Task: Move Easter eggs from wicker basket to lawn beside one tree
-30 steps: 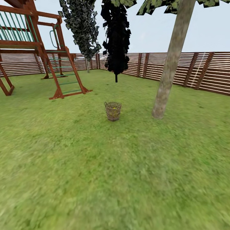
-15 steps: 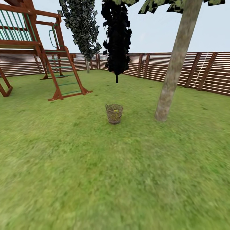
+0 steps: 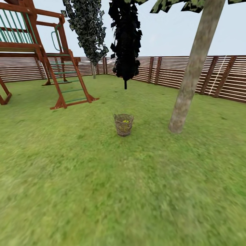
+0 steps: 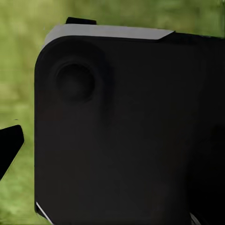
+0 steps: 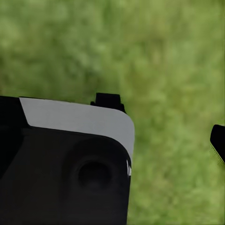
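Approach step, I reckon: wicker basket (image 3: 123, 125) sits ahead beside the tree (image 3: 188, 89) (yellow inside). Next comes closing in and reaching. Claw states I cannot tell.

Wicker basket (image 3: 123, 125): upright on the lawn (image 3: 102, 188), mid-ground, centre. Easter eggs (image 3: 126, 121): inside the basket, count not discernible. Tree (image 3: 191, 78): right of the basket, near it but apart, trunk leaning right. Dark tree (image 3: 126, 41): behind the basket. Narrow tree (image 3: 88, 30): behind and left, by the fence (image 3: 191, 73). Play frame (image 3: 44, 58): far left. Fence: along the rear and right of the lawn.
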